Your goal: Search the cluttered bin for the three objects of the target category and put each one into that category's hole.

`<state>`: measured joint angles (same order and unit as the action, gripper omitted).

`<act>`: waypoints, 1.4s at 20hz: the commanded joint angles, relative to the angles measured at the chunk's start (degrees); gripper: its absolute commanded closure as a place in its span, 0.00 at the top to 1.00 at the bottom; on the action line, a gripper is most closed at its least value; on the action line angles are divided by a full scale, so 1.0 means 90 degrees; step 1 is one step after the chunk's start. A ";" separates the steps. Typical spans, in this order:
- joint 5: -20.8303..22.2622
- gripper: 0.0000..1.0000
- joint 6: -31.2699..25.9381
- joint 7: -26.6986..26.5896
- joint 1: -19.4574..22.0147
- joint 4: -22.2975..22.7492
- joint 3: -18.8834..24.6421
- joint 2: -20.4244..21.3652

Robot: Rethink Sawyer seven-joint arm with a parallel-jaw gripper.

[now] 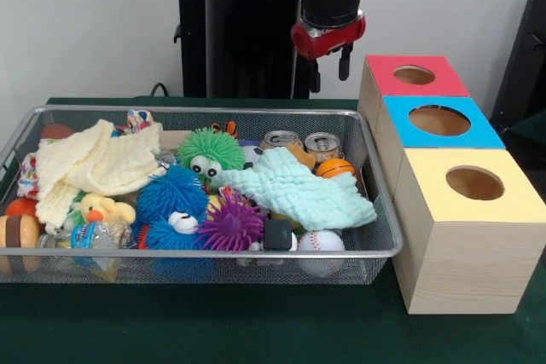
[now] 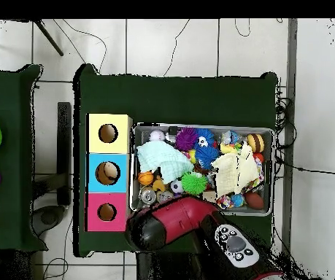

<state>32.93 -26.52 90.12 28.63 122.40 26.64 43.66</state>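
The silver mesh bin sits on the green table, full of clutter; it also shows in the overhead view. A yellow plush duck lies at its near left. An orange-and-black striped tiger peeks out behind the green fuzzy ball. No third plush animal shows. The red-faced box's hole is at the far right of the bin, and also shows in the overhead view. My gripper hangs open and empty, high above the bin's far right corner, just left of the red box. In the overhead view the arm hides it.
A blue-faced box and a yellow-faced box stand in line with the red one. The bin also holds green, blue and purple fuzzy balls, a pale yellow cloth, a mint cloth, cans and a baseball.
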 commanded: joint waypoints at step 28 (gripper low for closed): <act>0.0299 1.00 -0.1093 -0.1074 -0.0025 -0.2208 0.0554 -0.1013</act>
<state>33.53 -28.93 90.12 27.80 111.22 27.27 37.74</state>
